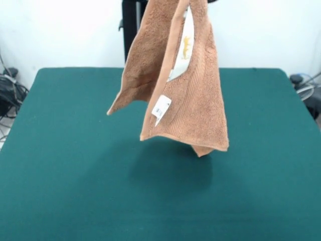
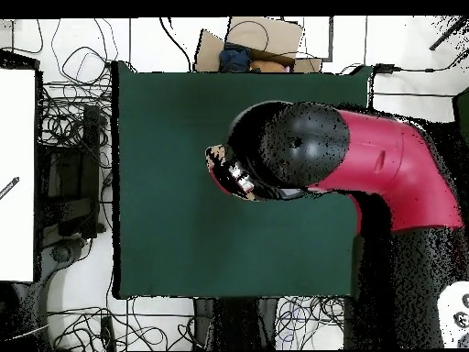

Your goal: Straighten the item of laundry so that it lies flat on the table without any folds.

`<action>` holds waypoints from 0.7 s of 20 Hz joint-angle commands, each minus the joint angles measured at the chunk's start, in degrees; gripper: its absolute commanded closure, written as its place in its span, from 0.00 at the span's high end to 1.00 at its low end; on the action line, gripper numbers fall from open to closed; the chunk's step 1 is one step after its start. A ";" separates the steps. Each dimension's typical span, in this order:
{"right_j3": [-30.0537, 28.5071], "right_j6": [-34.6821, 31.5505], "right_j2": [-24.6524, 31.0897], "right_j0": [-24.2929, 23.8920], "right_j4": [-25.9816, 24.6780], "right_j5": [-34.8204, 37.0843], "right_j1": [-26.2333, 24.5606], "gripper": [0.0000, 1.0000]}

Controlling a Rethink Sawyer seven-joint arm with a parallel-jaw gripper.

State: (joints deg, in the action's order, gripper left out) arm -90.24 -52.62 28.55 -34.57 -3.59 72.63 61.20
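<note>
Orange-tan terry cloth, the towel [image 1: 183,95] hangs in the air above the green table [image 1: 60,165], its top running out of the front view where the end effector would be. Its lower corners dangle clear of the felt, with a white tag [image 1: 161,106] on one edge and a shadow beneath. From overhead the red and black arm [image 2: 366,170] covers part of the end effector, but its grip is closed on the towel.
</note>
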 commanded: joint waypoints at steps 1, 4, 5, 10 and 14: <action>2.81 9.18 5.45 -0.43 -3.31 7.75 -2.16 0.00; 4.99 8.57 5.85 -0.14 -4.29 9.45 -3.03 0.00; 5.72 8.30 6.02 -0.04 -4.60 10.15 -3.21 0.00; 9.51 7.76 6.79 0.25 -5.50 14.02 -3.53 0.00; 12.07 7.57 7.15 0.50 -6.07 17.16 -3.67 0.00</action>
State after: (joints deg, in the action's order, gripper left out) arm -81.08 -52.62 31.16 -35.16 -6.38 83.61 58.09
